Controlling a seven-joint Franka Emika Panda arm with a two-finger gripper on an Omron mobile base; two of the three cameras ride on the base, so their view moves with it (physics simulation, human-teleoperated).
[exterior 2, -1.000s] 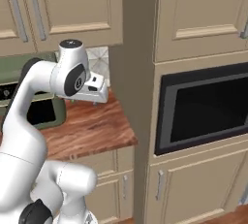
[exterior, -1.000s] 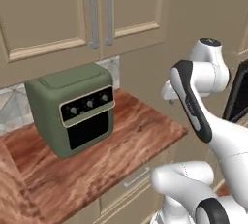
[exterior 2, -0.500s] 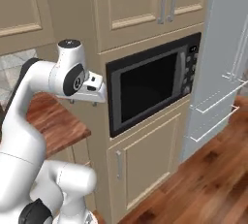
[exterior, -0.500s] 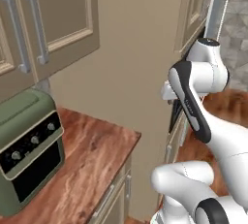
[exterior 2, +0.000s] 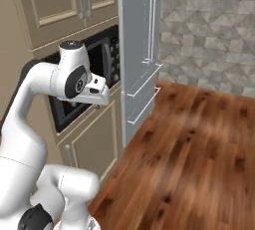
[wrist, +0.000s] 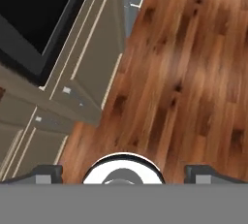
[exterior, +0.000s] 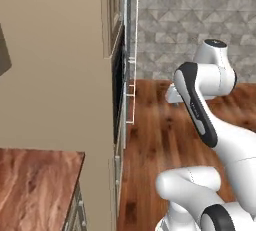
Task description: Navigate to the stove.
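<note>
The stove is out of view. My arm is folded over the base, and the gripper [exterior 2: 101, 94] points down in front of a built-in black microwave [exterior 2: 102, 60]. In the hand view the gripper [wrist: 126, 174] is open: its two dark fingertips [wrist: 47, 173] stand wide apart with nothing between them, above wooden floor. In the left base view the hand [exterior: 172, 95] peeks out from behind the arm's forearm.
A tall beige cabinet [exterior 2: 55, 5] holds the microwave, and a grey steel fridge [exterior 2: 139, 50] stands just beyond it. Wooden floor [exterior 2: 199, 149] stretches right to a grey tiled wall [exterior 2: 214, 25]. A wooden counter corner [exterior: 35, 185] lies at the lower left.
The whole picture has swung right as the base turned: the green countertop oven and counter slid off to the left, and the fridge, floor and tiled wall came into view.
</note>
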